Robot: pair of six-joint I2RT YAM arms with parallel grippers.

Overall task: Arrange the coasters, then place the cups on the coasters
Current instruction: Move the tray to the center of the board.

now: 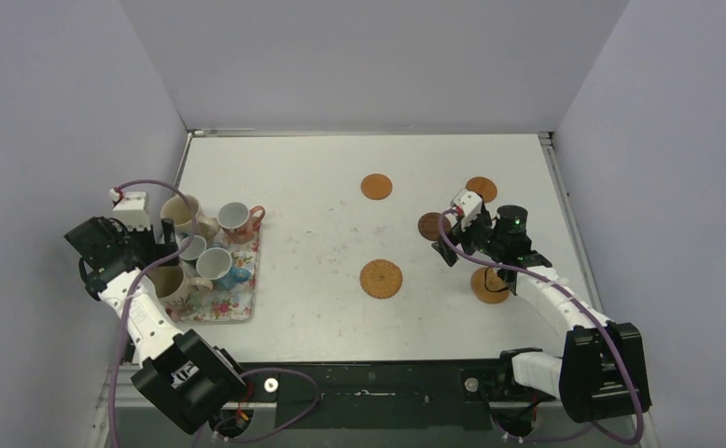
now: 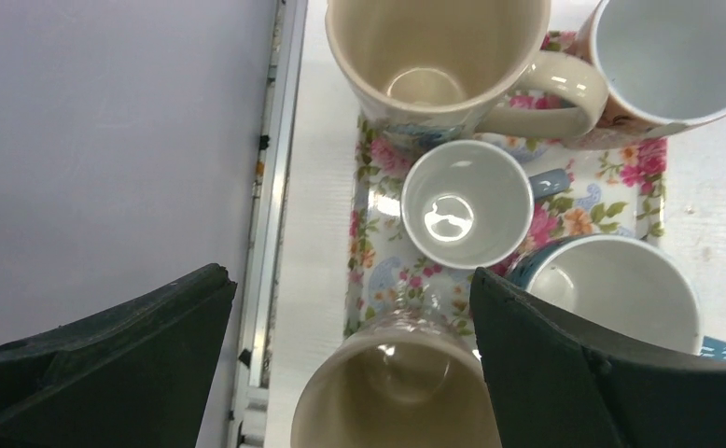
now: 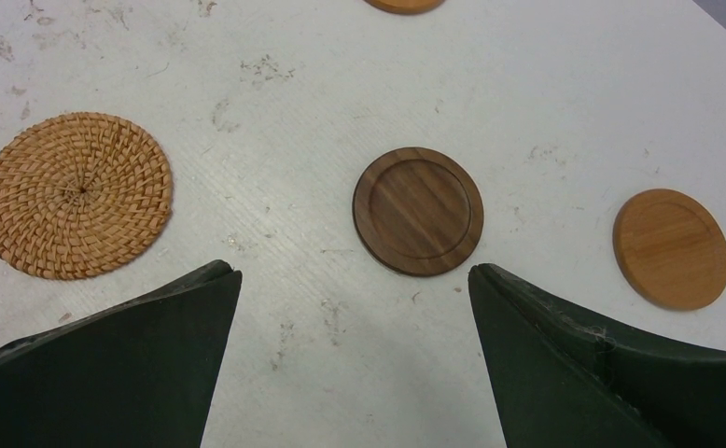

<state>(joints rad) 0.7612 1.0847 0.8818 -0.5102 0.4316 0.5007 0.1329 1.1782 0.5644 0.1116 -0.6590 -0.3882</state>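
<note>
Your right fingers (image 3: 527,327) hover spread and empty above the dark coaster (image 3: 418,211), one of five coasters (image 1: 381,278) scattered across the tabletop (image 1: 303,177), seemingly to line it up; your left fingers (image 2: 527,327), equally wide, hover over the cups (image 2: 454,203) crowded on the tray (image 2: 611,201).

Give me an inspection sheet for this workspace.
Surface: white table, scuffed and stained.
Job's things: five coasters lie bare, spread from centre to right, among them one dark brown coaster; five cups stand together on the floral tray, left.
Clutter: nothing seen.
Grippers: left gripper open over the cups; right gripper open, facing the dark brown coaster; both empty.
Cables: purple cables loop along both arms.
Surroundings: plain walls on three sides.
</note>
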